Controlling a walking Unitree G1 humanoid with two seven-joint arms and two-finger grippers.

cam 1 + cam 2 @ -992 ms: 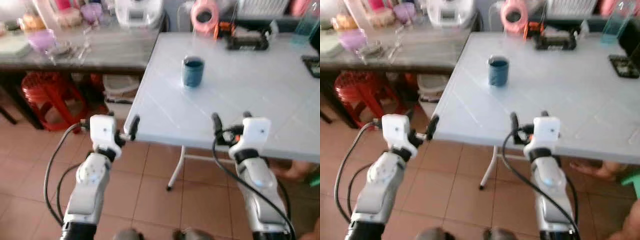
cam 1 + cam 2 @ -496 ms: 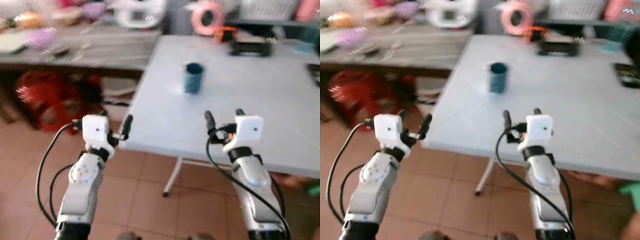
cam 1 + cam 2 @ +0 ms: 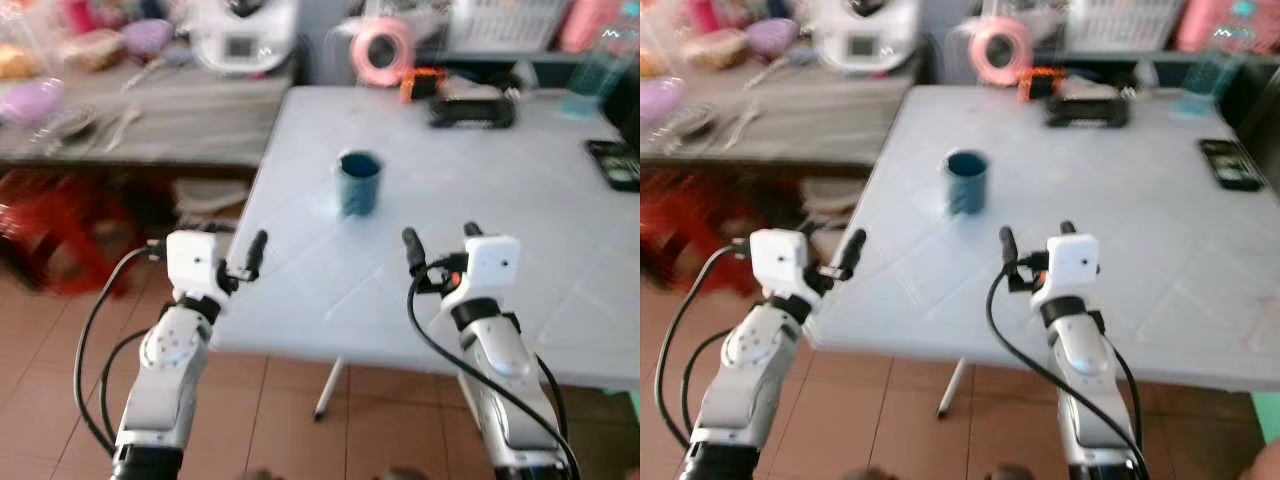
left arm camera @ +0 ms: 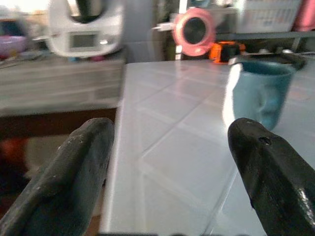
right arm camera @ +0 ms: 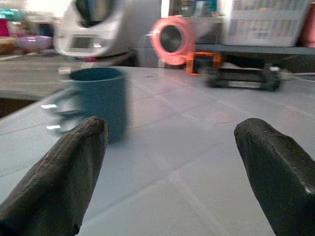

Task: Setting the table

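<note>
From the left eye view, a blue mug (image 3: pixel 359 182) stands upright on a pale blue-white folding table (image 3: pixel 520 200), in its near-left part and well apart from both arms. The left gripper (image 3: pixel 240 262) hangs at the table's near-left edge; the right gripper (image 3: pixel 440 245) is over the table's near side, right of the mug. Both are empty. At the table's far edge are a pink round device, an orange tool (image 3: pixel 422 83) and a black device (image 3: pixel 472 108); a dark phone (image 3: pixel 612 163) lies near the right edge. To the left is a grey counter (image 3: pixel 160 125) carrying a white kitchen appliance (image 3: pixel 243 30), purple bowls (image 3: pixel 35 98) and cutlery (image 3: pixel 118 98), with something red, blurred, below it. The floor is brown tile (image 3: pixel 60 350).

The right eye view gives the same layout and shows the whole phone (image 3: pixel 1226 163).

The left wrist view looks low across the table from its corner: the two black fingers (image 4: pixel 78 177) are spread wide with nothing between them, and the mug (image 4: pixel 260 91) stands beyond, close to one finger, with the appliance (image 4: pixel 86 29) and pink device behind.

The right wrist view shows this gripper's fingers (image 5: pixel 61 182) also wide apart and empty, with the mug's handle (image 5: pixel 58 115) facing the counter side and a white basket (image 5: pixel 268 22) on a shelf at the back.
</note>
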